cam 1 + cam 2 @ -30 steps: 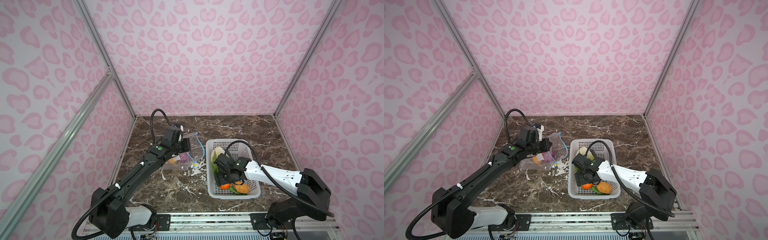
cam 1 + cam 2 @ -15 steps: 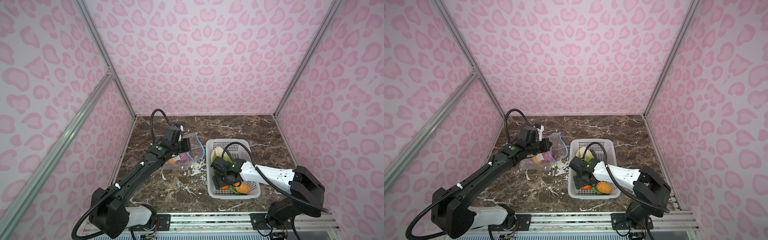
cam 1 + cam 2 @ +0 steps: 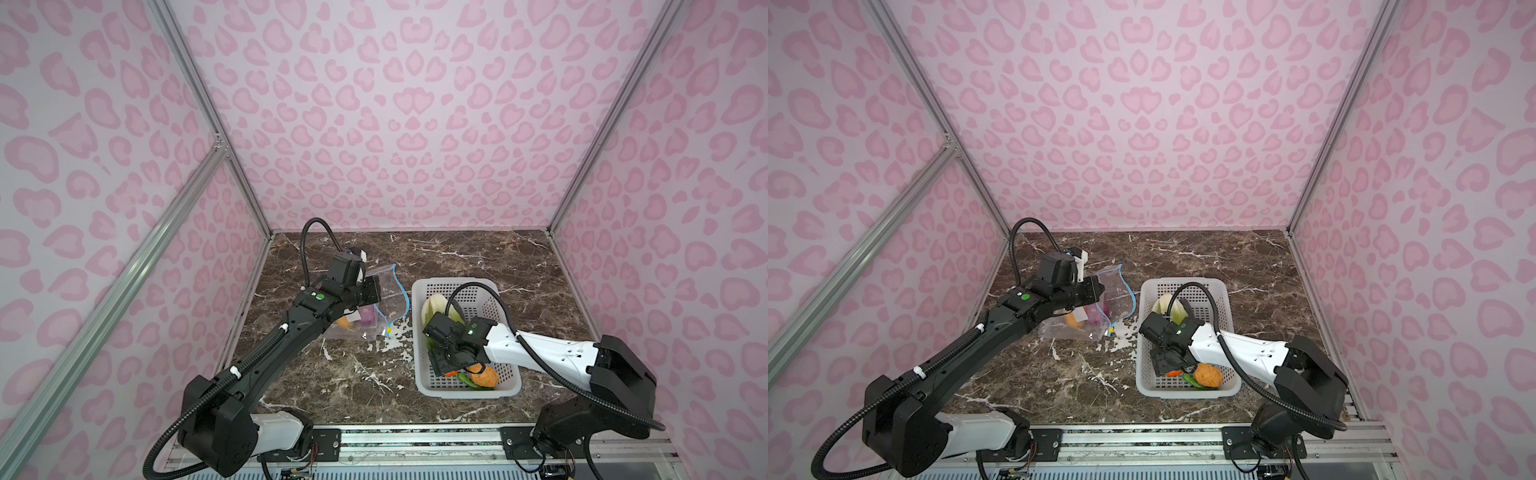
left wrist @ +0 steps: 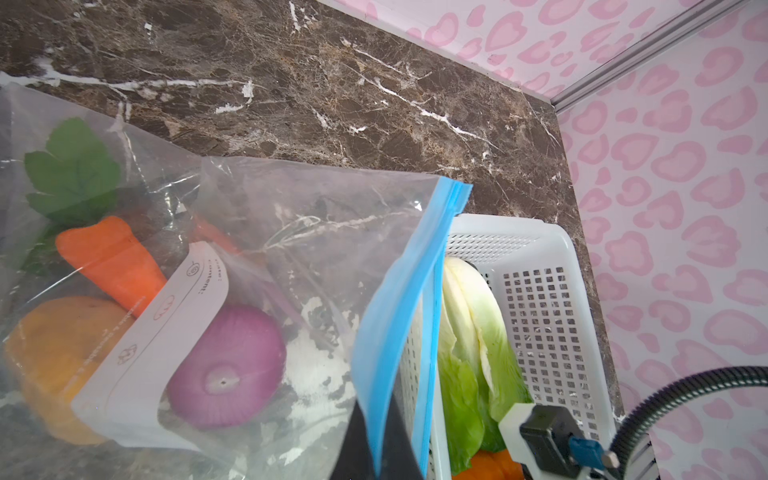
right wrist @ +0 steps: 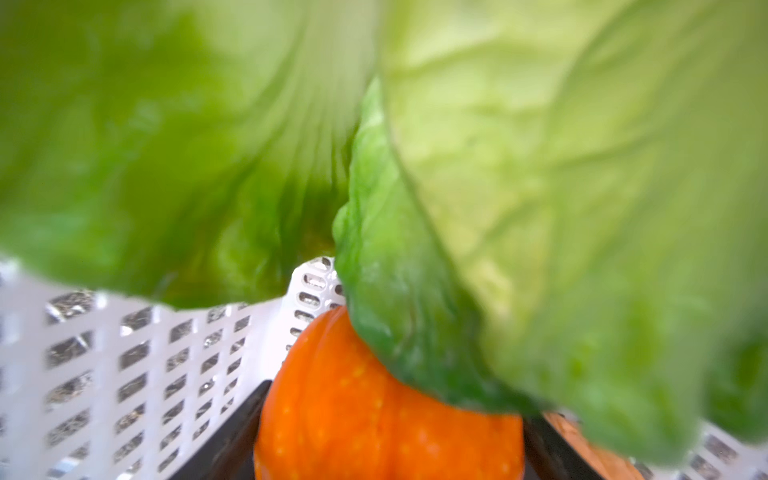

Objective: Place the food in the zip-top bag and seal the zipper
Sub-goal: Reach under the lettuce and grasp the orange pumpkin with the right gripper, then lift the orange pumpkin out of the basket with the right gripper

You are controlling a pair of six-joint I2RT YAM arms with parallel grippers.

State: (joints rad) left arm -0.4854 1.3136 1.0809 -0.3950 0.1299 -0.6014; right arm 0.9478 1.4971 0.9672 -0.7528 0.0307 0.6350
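The clear zip-top bag (image 3: 362,329) lies left of the basket, and my left gripper (image 3: 372,289) is shut on its blue zipper (image 4: 399,316) strip, holding the mouth up. Through the plastic I see a carrot (image 4: 112,266), an orange round fruit (image 4: 54,357), a purple onion (image 4: 226,370) and a green leaf (image 4: 70,174). My right gripper (image 3: 442,365) reaches down into the white basket (image 3: 453,282) beside the cabbage (image 3: 436,307). In the right wrist view another orange round fruit (image 5: 374,415) fills the gap between its black fingers (image 5: 232,436), with cabbage (image 5: 540,166) leaves lying over it.
A brown-orange potato (image 3: 485,377) and green pieces (image 3: 467,380) lie at the basket's near end. White flecks mark the dark marble table (image 3: 365,374) between bag and basket. Pink walls close in on three sides.
My right gripper has stayed in the basket's near left part and its jaws have narrowed round the orange fruit. The left gripper and the bag have stayed still.
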